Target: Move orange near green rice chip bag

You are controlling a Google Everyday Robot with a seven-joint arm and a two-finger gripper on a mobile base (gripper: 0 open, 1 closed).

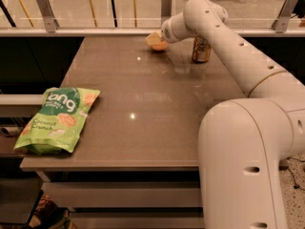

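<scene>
The orange [160, 46] sits at the far edge of the table, mostly covered by my gripper [155, 40], which reaches it from the right at the end of the white arm. The fingers [152, 37] lie around the fruit. The green rice chip bag [59, 118] lies flat at the near left corner of the table, far from the orange.
A gold-brown drink can [201, 49] stands upright just right of the orange, behind my arm. The brown table [143, 113] has a glass railing [95, 8] along its far side. My white arm and base [248, 151] fill the right side.
</scene>
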